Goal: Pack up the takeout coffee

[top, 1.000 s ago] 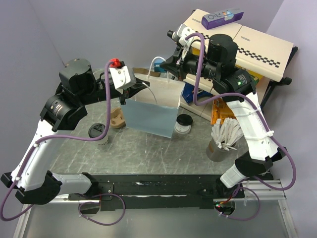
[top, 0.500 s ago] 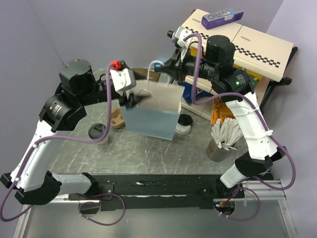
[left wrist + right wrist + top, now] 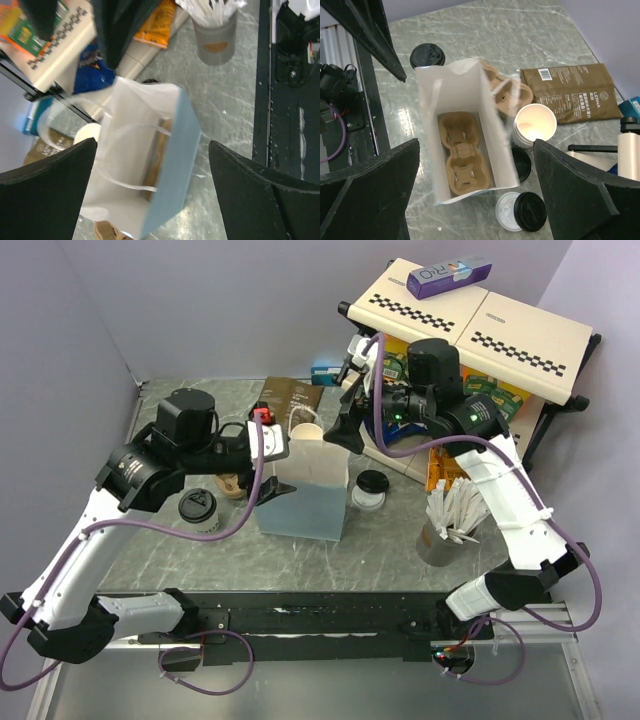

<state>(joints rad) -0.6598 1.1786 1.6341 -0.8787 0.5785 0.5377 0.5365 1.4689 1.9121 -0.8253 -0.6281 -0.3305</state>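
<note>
– One coffee has its black lid on and it's not packed. The lidded cup (image 3: pixel 197 508) stands on the table (image 3: pixel 400 560) left of the paper bag (image 3: pixel 305 495). Loose black and white lids are just off the bag's right side. There's also a white cup (image 3: pixel 305 430) with no lid and a tan inside, just behind the bag.

– so what's actually in the bag?

– Just a pulp carrier (image 3: pixel 465 162) lying flat on the bottom. The bag's upright with its mouth open. A second carrier (image 3: pixel 510 95) is out on the table just beside the bag's left side, between it and the left cup. A brown coffee pouch (image 3: pixel 570 92) lies flat behind the unlidded cup.

– and the grippers?

– The left gripper (image 3: pixel 152 145) hangs over the bag's mouth with its fingers (image 3: pixel 45 195) spread wide, clamped on nothing. Same deal for the right gripper (image 3: pixel 476 144) from the far side: fingers (image 3: pixel 370 190) wide apart, holding nothing. Off to the right, well apart from the bag, there's a metal tin (image 3: pixel 445 530) full of white sticks.
</note>
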